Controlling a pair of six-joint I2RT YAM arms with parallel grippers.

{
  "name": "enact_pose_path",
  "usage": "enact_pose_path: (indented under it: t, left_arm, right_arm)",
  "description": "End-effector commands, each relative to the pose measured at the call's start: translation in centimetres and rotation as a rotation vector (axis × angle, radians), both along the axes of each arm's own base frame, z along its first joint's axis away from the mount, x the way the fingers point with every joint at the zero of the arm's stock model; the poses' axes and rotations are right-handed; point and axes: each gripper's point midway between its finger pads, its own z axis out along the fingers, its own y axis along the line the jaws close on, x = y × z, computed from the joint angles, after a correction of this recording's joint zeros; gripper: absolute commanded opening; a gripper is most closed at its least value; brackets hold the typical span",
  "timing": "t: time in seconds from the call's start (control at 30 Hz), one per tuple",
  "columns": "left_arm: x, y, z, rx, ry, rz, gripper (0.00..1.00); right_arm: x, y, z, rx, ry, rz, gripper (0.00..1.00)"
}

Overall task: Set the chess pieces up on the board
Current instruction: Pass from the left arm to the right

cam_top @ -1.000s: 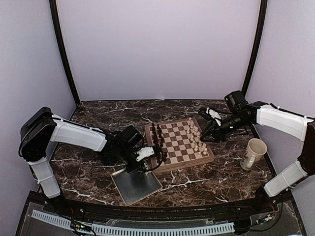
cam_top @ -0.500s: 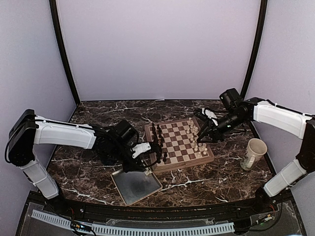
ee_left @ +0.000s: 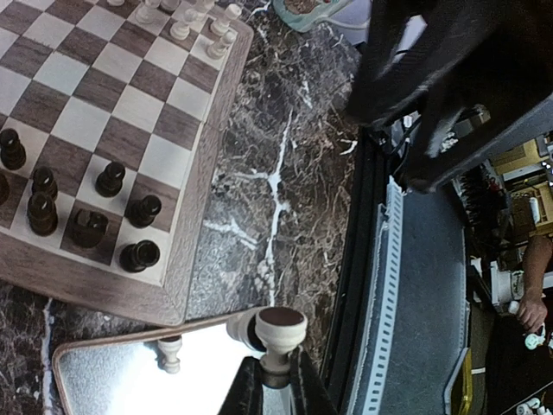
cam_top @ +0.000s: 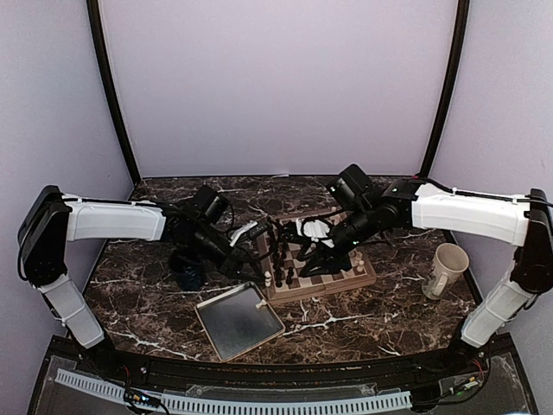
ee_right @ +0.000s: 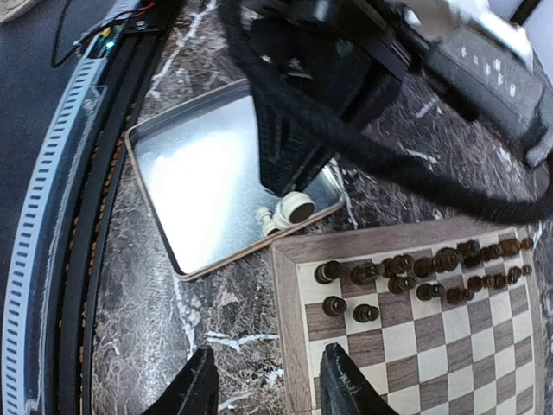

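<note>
My left gripper point(ee_left: 275, 370) is shut on a cream-white chess piece point(ee_left: 281, 333), held by its stem with the round base outward. In the top view this piece point(cam_top: 268, 278) hangs by the board's point(cam_top: 363, 278) near-left corner, above the tray's far edge. One more cream piece point(ee_left: 171, 353) lies on the tray point(ee_left: 104, 380). More cream pieces point(ee_left: 203, 17) stand along the board's right side. My right gripper point(ee_right: 268, 385) is open and empty, over the board, towards its near edge. In the top view it point(cam_top: 307, 266) reaches across the board.
Dark pieces point(cam_top: 276, 238) fill the board's left rows. The grey metal tray point(cam_top: 229, 324) sits at the near left of the board. A pale cup point(cam_top: 448, 270) stands at the right and a dark cup-like thing point(cam_top: 187, 271) at the left. The two grippers are close together.
My left gripper has risen off the tray toward the board's corner with the cream piece in it. The right arm has swung left across the board from its right side.
</note>
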Motion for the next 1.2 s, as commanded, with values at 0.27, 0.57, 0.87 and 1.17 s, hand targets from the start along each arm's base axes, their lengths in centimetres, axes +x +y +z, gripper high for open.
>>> enact_pose_path:
  t: [0.27, 0.57, 0.87, 1.17]
  left_arm:
    - [1.1, -2.0, 5.3, -0.299, 0.095, 0.093, 0.08]
    - [1.3, -2.2, 8.0, -0.399, 0.103, 0.119, 0.08]
    - [1.1, -2.3, 8.7, -0.436, 0.115, 0.114, 0.09]
    - [0.8, -2.2, 8.8, -0.447, 0.123, 0.109, 0.09]
  right_arm:
    - [1.9, 2.4, 1.0, 0.152, 0.061, -0.13, 0.47]
    - [2.3, 4.0, 0.5, 0.164, 0.119, -0.111, 0.48]
    - [2.6, 5.1, 1.6, 0.224, 0.13, -0.104, 0.49]
    - [2.9, 5.7, 1.7, 0.249, 0.155, -0.118, 0.31]
